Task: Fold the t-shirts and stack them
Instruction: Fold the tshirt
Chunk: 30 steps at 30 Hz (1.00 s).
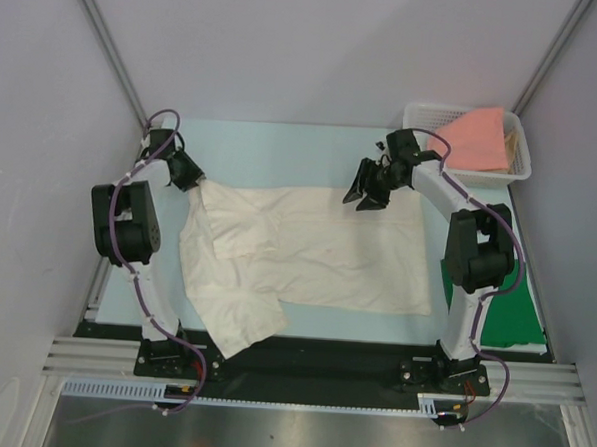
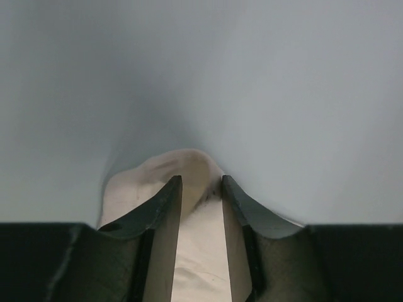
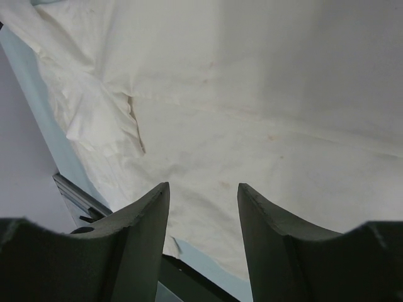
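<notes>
The cream-white t-shirt point(image 1: 317, 250) lies spread across the middle of the table, with one sleeve folded over toward the near left. My left gripper point(image 1: 188, 175) is closing on the shirt's far left corner; in the left wrist view the cloth point(image 2: 189, 165) bunches between and beyond the gripper point(image 2: 201, 184). My right gripper point(image 1: 365, 195) is open and empty, hovering over the shirt's far edge; the right wrist view shows the gripper point(image 3: 203, 189) above flat cream cloth point(image 3: 252, 113). The salmon-pink t-shirt point(image 1: 480, 138) lies in the basket. The dark green t-shirt point(image 1: 514, 315) lies at the near right.
A white lattice basket point(image 1: 421, 115) stands at the far right corner. The table's light blue surface point(image 1: 282, 153) shows beyond the shirt. Grey walls close in the left, right and back. A black rail point(image 1: 311, 359) runs along the near edge.
</notes>
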{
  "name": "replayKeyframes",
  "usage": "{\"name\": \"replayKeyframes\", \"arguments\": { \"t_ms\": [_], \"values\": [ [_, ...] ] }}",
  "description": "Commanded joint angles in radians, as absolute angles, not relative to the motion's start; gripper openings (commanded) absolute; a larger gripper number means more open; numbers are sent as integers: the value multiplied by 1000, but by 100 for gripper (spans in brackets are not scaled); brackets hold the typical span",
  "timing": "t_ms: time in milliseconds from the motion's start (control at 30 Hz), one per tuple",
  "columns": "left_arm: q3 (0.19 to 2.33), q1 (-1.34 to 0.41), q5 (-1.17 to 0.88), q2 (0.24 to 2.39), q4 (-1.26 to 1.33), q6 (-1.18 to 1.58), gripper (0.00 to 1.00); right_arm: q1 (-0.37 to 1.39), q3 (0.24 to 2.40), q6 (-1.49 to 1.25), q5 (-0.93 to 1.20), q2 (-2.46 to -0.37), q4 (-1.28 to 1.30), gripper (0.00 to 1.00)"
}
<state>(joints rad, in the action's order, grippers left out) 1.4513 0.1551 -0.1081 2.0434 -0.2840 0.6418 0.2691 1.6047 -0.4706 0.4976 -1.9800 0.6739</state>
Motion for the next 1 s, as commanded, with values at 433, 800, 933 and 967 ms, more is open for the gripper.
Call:
{"name": "replayKeyframes", "arguments": {
  "t_ms": [433, 800, 933, 967],
  "values": [
    [1514, 210, -124, 2109, -166, 594, 0, 219, 1657, -505, 405, -2082, 647, 47],
    [1517, 206, 24, 2043, -280, 512, 60, 189, 1792, -477, 325, -2131, 750, 50],
    [1476, 190, 145, 1916, -334, 460, 82, 161, 1821, -439, 229, -2138, 845, 54],
    [1465, 187, 158, 1873, -347, 459, 83, 157, 1821, -420, 213, -2135, 862, 55]
  ]
}}
